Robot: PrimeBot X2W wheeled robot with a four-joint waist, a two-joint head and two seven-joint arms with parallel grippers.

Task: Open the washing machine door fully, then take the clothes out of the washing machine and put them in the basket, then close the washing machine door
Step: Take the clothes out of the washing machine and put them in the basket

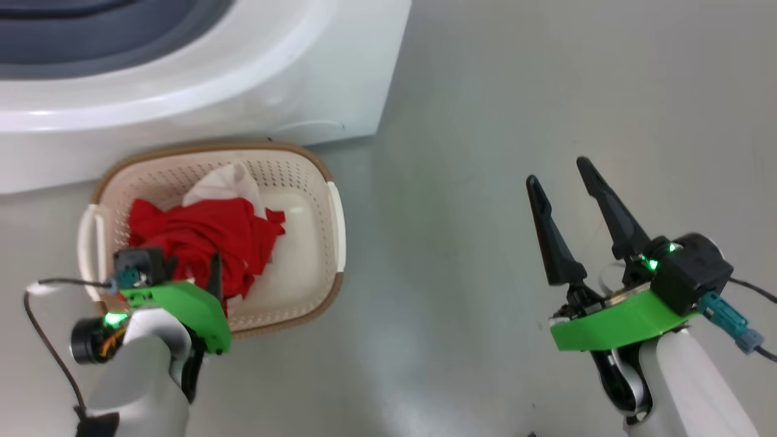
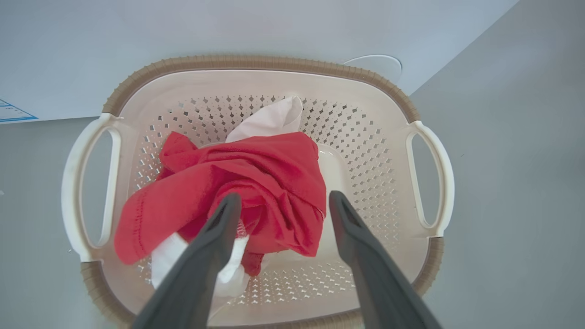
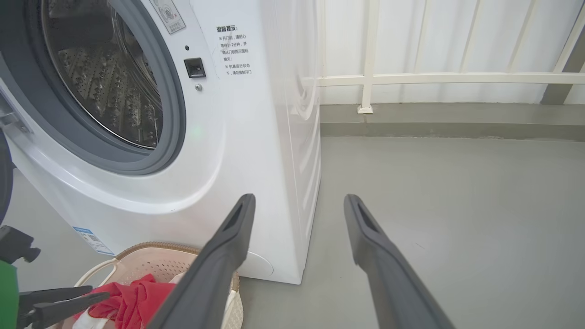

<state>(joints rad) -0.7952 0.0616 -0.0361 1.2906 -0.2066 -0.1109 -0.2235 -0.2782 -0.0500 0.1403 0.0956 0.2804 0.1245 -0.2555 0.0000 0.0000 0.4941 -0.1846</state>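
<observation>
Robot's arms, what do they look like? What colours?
Each forearm is pale grey-white, with a bright green bracket at the wrist. The left gripper and right gripper each have two long, dark, pointed fingers. Small green lights glow nearby. Black cables trail off, and a teal plug sits by the right wrist.

Red clothes (image 2: 256, 173) with white parts, cream basket (image 2: 365, 151) (perforated sides, brown rim), white washing machine (image 3: 237, 137)
</observation>
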